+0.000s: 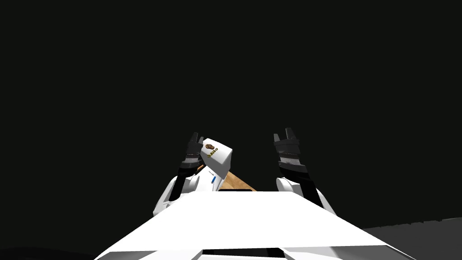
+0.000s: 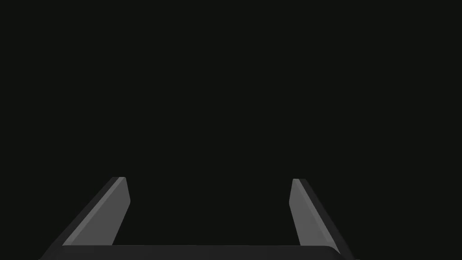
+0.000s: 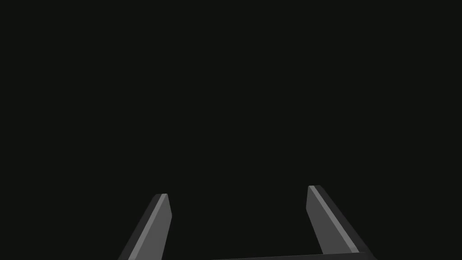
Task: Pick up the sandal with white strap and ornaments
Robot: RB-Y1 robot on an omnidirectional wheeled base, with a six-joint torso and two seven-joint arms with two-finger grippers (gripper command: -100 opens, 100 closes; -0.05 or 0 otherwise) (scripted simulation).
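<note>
Fingers, left: I read my left fingers [image 2: 103,216] as spread wide, with black between the two blades and no object in the gap.
Fingers, right: my right fingers [image 3: 331,225] are spread just as wide, with black between them too.
Left arm, position: raised ahead of the chest on my left side, with the left fingers [image 1: 194,135] pointing up and away from me.
Right arm, position: raised likewise on my right side, with the right fingers [image 1: 290,132] at about the same height as the left ones and well apart from them.
Sandal: the sandal [image 1: 217,158] shows as a white, blocky strap, tilted and just beside my left fingers on their inner side. I cannot tell from the head view whether it touches them. It is not between the blades.
Ornaments: a brown ornament [image 1: 209,146] sits near the strap's upper end, with a short row of yellow beads [image 1: 213,151] just below it.
Tan piece: a tan, wood-toned slab [image 1: 237,183] juts out under the white strap. I cannot tell whether it is the sandal's sole.
Surroundings: a black area lies around and beyond both arms, and a strip of grey floor [image 1: 406,230] shows at the lower right.
</note>
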